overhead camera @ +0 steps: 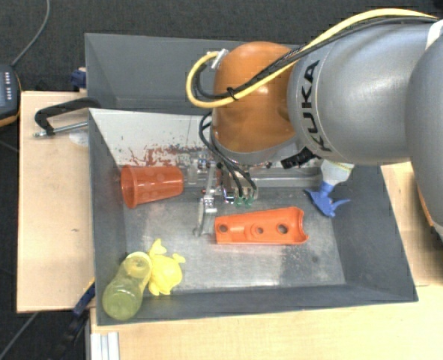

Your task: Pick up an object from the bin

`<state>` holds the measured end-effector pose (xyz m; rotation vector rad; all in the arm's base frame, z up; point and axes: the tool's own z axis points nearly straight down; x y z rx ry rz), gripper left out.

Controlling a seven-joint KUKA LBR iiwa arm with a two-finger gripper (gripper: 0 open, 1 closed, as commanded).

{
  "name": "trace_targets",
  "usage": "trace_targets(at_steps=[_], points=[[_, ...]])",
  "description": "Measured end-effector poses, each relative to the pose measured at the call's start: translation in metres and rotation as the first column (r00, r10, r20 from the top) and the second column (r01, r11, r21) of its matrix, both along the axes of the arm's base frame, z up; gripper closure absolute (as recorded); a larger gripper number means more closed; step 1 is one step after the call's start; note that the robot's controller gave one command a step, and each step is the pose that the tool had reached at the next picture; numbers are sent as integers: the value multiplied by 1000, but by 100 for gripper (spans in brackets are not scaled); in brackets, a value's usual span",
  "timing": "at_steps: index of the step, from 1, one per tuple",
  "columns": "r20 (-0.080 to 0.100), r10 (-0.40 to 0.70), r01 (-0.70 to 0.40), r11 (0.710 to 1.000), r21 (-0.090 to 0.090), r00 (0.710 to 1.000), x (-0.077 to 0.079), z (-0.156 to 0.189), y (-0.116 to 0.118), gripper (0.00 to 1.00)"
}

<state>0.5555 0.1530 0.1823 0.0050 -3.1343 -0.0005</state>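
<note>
1. Nearest your lens: grey arm [371, 81], reaching in from the right, with its orange cover [251, 96] above the middle of the bin [356, 261]. A yellow cable [341, 25] and black ones loop over the cover.
2. Gripper [206, 220]: below the cover, low in the bin, left of centre. You cannot tell whether the jaws are spread or pressed together; the wrist parts and wires above them hide too much.
3. Bar [260, 227]: orange, flat, with three round holes. It lies on the floor lengthwise, left to right. Its left end is just beside the gripper tip, making it the closest thing to the jaws. You cannot tell whether the two touch.
4. Cup [152, 184]: orange-red, lying on its side, mouth toward the left. It sits left of the gripper and slightly farther back, near but apart.
5. Blue piece [326, 199]: small and spiky, right of the bar, apart from it.
6. White piece [335, 172]: just behind the blue piece, partly under the arm; you cannot tell its kind.
7. Yellow figure [165, 270]: soft-looking, at the front left, well apart from the gripper.
8. Bottle [127, 285]: yellow-green, see-through, lying in the front left corner, touching the figure.
</note>
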Motion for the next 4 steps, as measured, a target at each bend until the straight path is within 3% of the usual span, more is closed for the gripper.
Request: trace_targets(at_steps=[1,2,3,4], points=[[9,-2,2,1000,2,1000,2,5,-1,0],[4,-1,1,1000,2,1000,-19,-34,-55,0],[-1,-23,23,1000,-1,1000,-26,-55,-96,0],[10,-30,30,1000,3,1000,-26,-84,-109,0]])
